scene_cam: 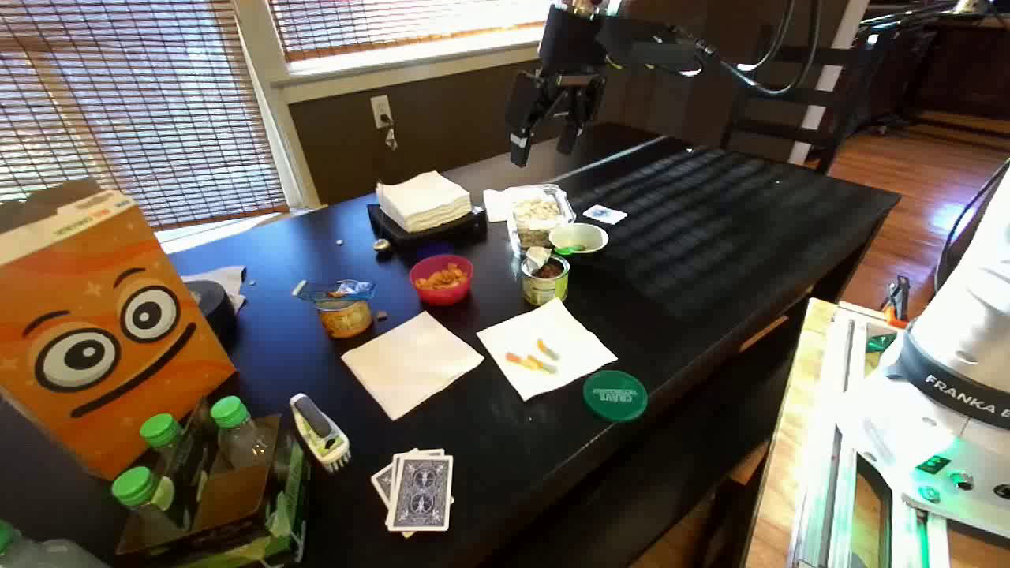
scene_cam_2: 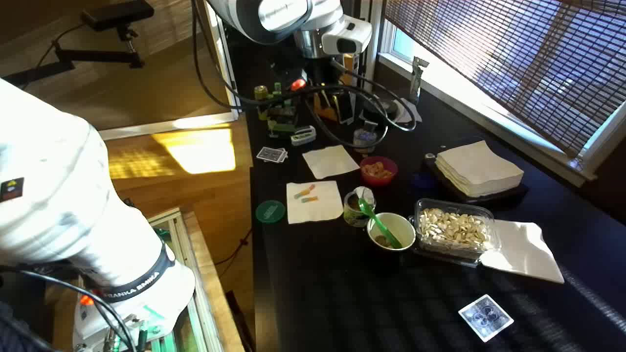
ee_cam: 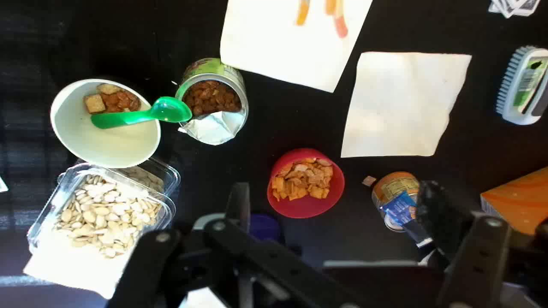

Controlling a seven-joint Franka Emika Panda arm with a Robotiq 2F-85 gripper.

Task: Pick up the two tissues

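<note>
Below the fingers: dark surface, striped by sunlight; wood floor with sunlit patches. Beyond the fingers in an exterior view: brown wall with outlet; windows fitted with woven blinds.

FRANKA EMIKA on arm, CRAVE on lid

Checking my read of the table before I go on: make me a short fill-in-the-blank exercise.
1. Rather than shut, the gripper stands ____.
2. The paper napkin nearest the scrub brush has ____ lying on it.
3. The spoon resting in the white bowl is colored ____.
4. The clear plastic container holds ____.

Missing words: open; nothing; green; pumpkin seeds.
</note>
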